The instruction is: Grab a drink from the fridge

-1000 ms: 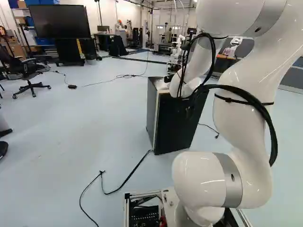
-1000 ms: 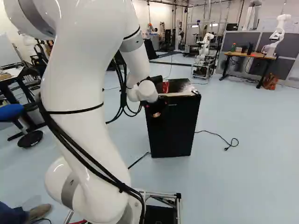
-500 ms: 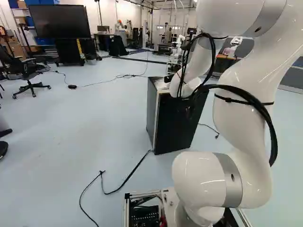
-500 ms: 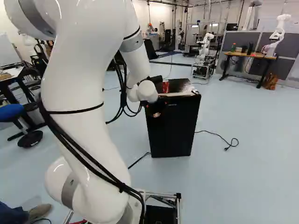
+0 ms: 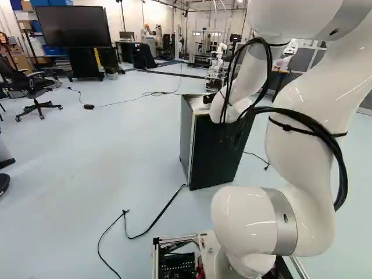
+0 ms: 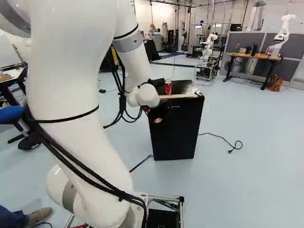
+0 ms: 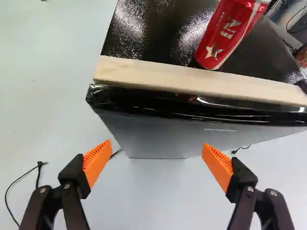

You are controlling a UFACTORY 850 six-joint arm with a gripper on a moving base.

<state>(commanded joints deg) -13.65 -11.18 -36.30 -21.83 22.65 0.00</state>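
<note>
Pale blue floor (image 6: 251,175) spreads around the dark fridge (image 6: 175,130), with a loose cord (image 6: 222,138) lying beside it. On the fridge's black top stands a red can (image 7: 230,33), upright, just behind a pale wooden strip (image 7: 192,80) that runs along the front edge. It is the one drink to be seen, and it has not been gripped.

The white arm (image 6: 71,95) reaches towards the fridge, and its hand (image 7: 156,152) is released: the two fingers stand wide apart, orange pads (image 7: 97,162) facing each other, nothing held between them. The door appears to be shut, though the arm hides part of the front, so a small gap might escape me.

I judge the task to be at its approach; opening the door, if the drink wanted is inside, then grasping and taking it away all seem left to do.
</note>
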